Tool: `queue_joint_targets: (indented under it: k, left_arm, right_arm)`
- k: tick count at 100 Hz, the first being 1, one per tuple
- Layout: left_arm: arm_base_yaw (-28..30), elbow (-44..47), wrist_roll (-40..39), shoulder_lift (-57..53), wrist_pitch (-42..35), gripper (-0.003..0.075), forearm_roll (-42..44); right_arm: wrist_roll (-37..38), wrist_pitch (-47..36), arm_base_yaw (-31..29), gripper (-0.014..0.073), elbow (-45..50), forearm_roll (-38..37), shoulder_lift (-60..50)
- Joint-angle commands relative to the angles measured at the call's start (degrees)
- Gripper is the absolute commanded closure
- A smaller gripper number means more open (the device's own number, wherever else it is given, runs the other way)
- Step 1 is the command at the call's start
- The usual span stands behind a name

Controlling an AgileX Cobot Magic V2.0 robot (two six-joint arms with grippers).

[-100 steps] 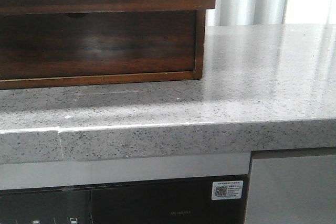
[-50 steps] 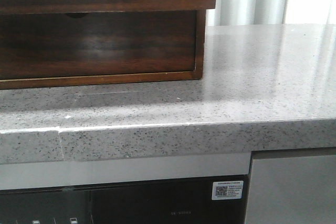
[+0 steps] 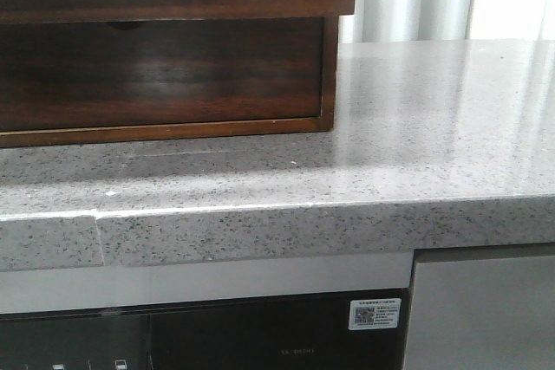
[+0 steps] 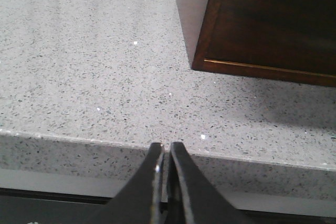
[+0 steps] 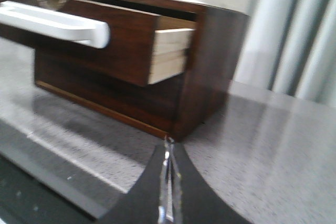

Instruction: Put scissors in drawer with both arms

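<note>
Scissors nowhere in view. Drawer pulled out, above table. Left pincer closed, empty. Right pincer closed, empty. Scissors likely light, stiff, slick; best gripped at handle loops.

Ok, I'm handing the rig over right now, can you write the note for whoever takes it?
Left end effector: shut, empty, at the front edge of the speckled grey stone counter.
Right end effector: shut, empty, over the counter near the corner of the dark brown wooden cabinet.
Wide dark brown wooden drawer with the white strip on top: pulled out, open.
Scissors: not visible in any view; the drawer's inside cannot be seen.
Done: drawer opened.
Left: confirm where the scissors are, place them if needed, close the drawer.
</note>
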Motion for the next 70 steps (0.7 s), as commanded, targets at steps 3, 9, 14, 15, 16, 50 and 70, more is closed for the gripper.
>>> queue_joint_targets:
  k: [3,9,14,15,16,50,70]
  left_arm:
    - [0.12,1.08,-0.58,-2.02,-2.29,0.074,-0.87]
    - [0.12,1.08,-0.58,-2.02,-2.29,0.074,-0.87]
    - [0.12,1.08,-0.58,-2.02,-2.29,0.074,-0.87]
    - [0.12,1.08,-0.58,-2.02,-2.29,0.074,-0.87]
    - [0.12,1.08,-0.58,-2.02,-2.29,0.074,-0.87]
    - [0.12,1.08,-0.58,-2.02,-2.29,0.074,-0.87]
    - [0.12,1.08,-0.58,-2.02,-2.29,0.074,-0.87]
  right_arm:
    - [8.56,-5.09,-5.16,0.0659,-1.5,-4.74,0.47]
    - [9.85,-4.33,-8.9,0.0659,-1.4,-4.74,0.47]
    - [11.51,-4.03,-12.03,0.0659,-0.83,-4.89,0.47]
    - [12.19,-4.03,-12.46,0.0659,-0.56,-5.0,0.47]
    - [12.53,-4.03,-13.31,0.0659,-0.42,-5.14,0.32]
    - [21.08,1.05,-24.51,0.0659,7.75,-5.97,-5.52]
    - [20.27,10.34,-26.63,0.0659,7.86,-6.11,-6.17]
